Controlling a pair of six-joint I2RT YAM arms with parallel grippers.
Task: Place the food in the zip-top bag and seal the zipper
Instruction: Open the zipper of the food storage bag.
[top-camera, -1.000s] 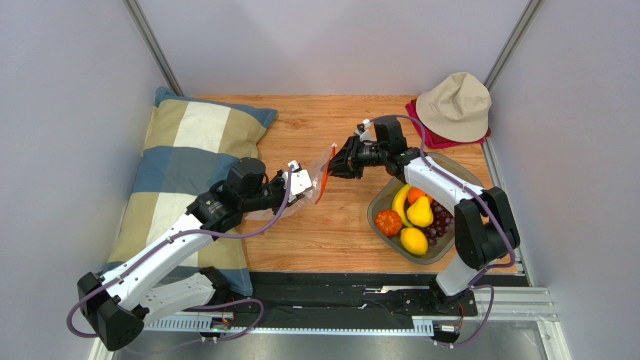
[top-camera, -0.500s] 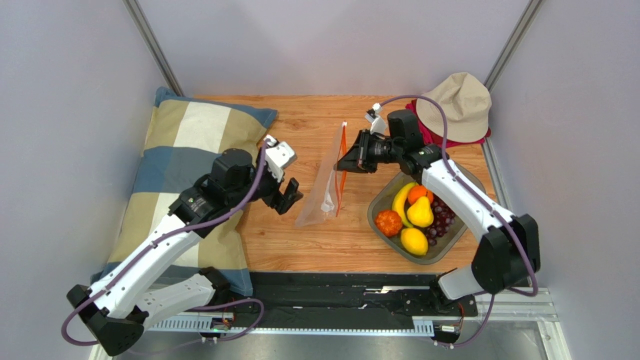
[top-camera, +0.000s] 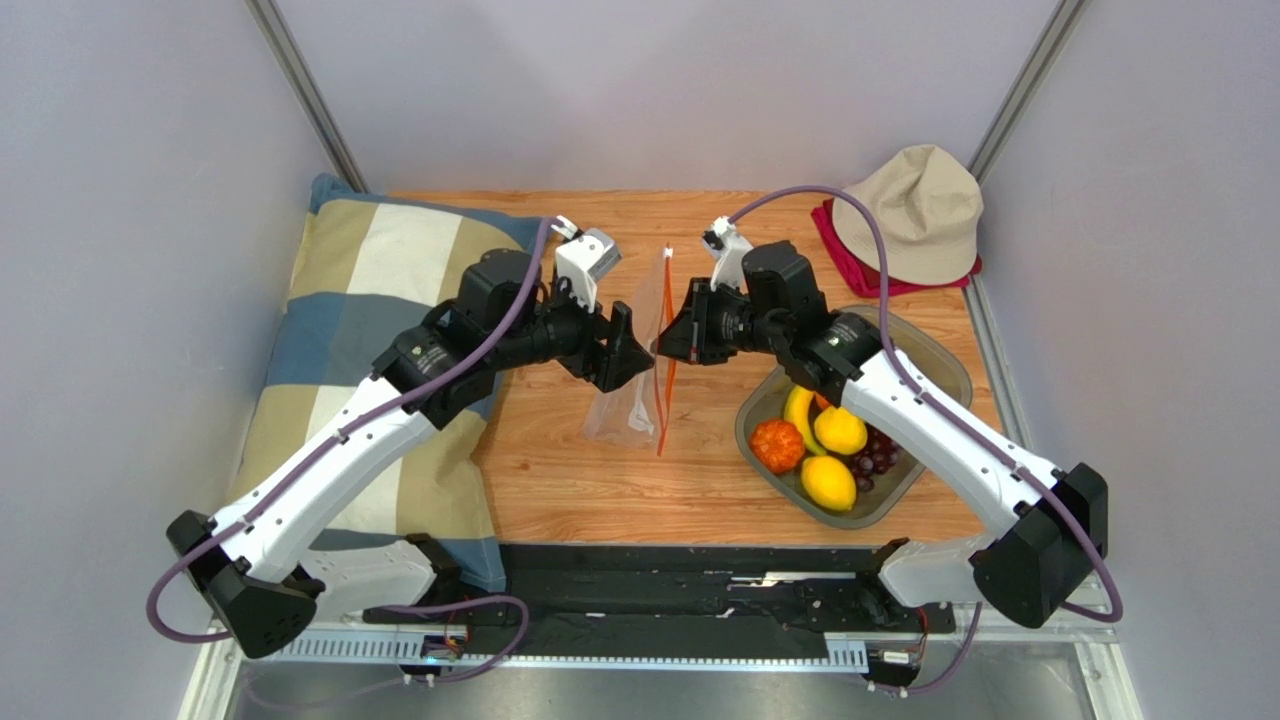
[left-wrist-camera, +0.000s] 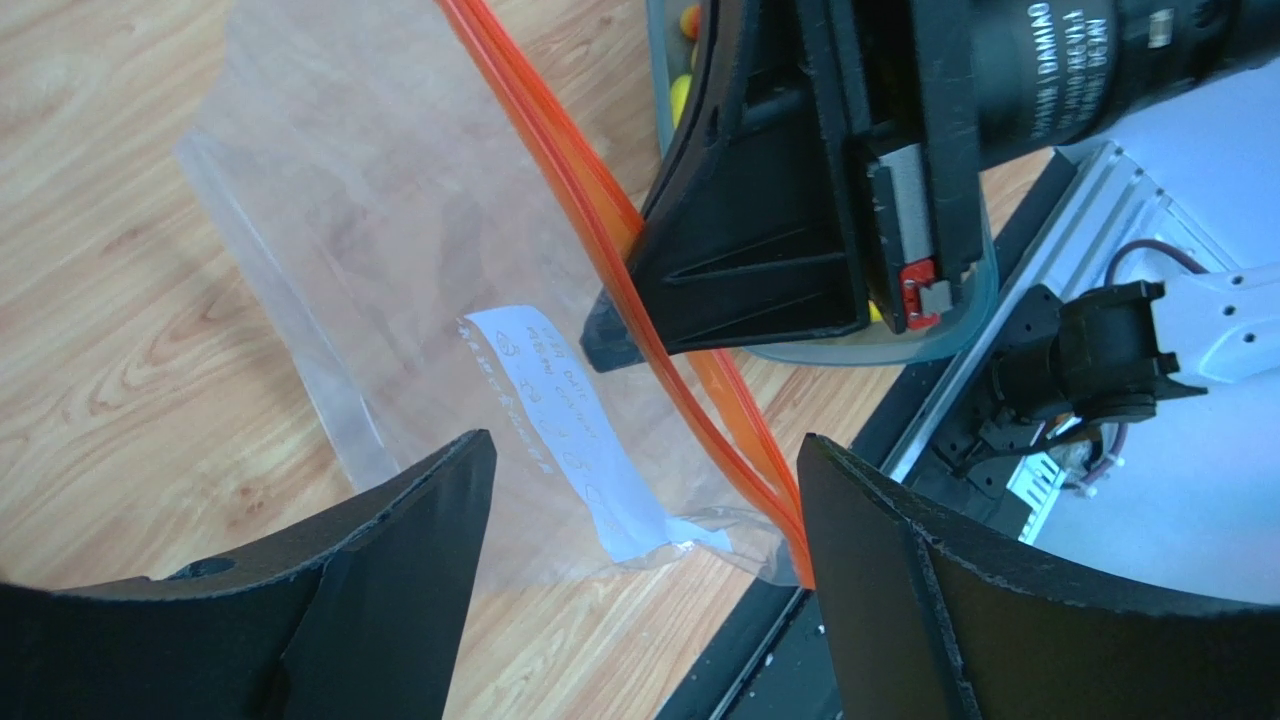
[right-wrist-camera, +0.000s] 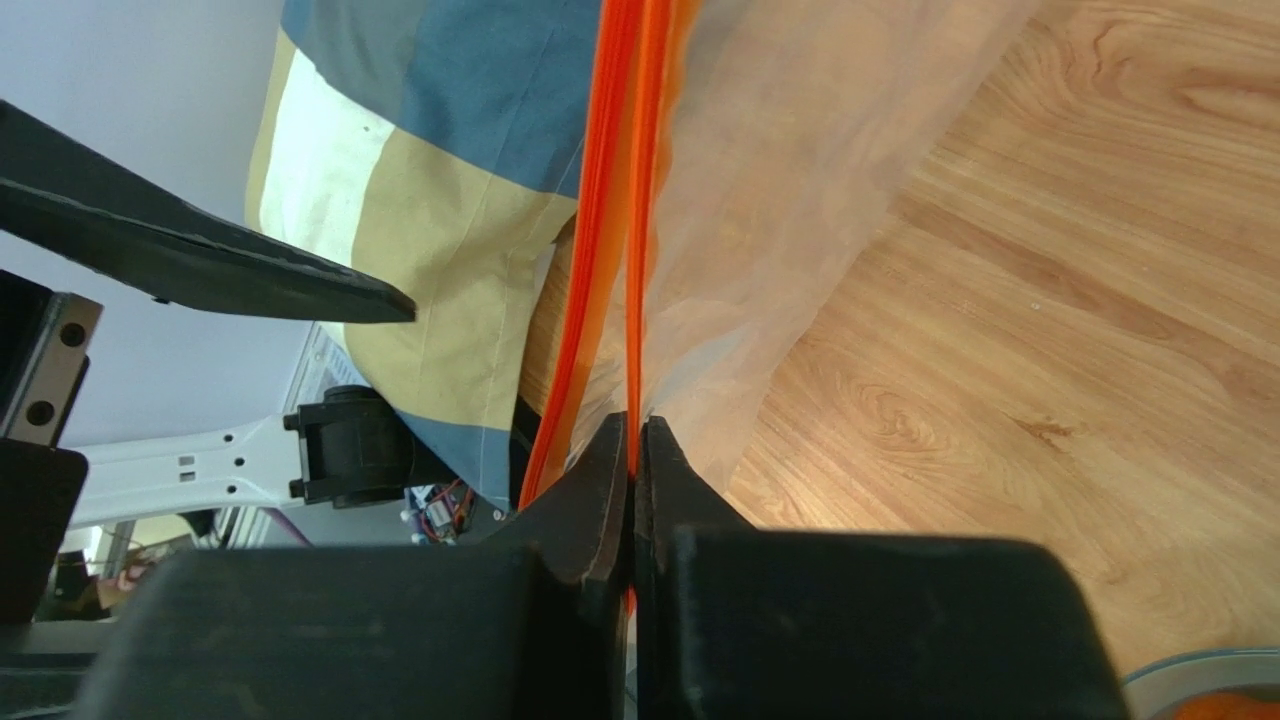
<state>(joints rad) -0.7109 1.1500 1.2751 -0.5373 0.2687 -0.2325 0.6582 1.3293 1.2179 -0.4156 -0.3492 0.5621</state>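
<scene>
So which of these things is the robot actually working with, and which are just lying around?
In the job: clear zip-top bag, its orange zipper, toy fruits.
Just lying about: checked pillow, beige hat, red cloth; the grey tray only holds the fruits.

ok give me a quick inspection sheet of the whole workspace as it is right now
surface: wooden table, bare wood in the middle
job's things: zip-top bag held up by its zipper, looks empty; food all in the grey tray
clutter: checked pillow on the left; beige hat on a red cloth at the far right
grippers: left gripper jaws wide open facing the bag, holding nothing; right gripper jaws shut on the zipper
cables: purple cable arches over the right arm, another runs along the left; no snag seen
surroundings: grey walls, black rail at the near edge
</scene>
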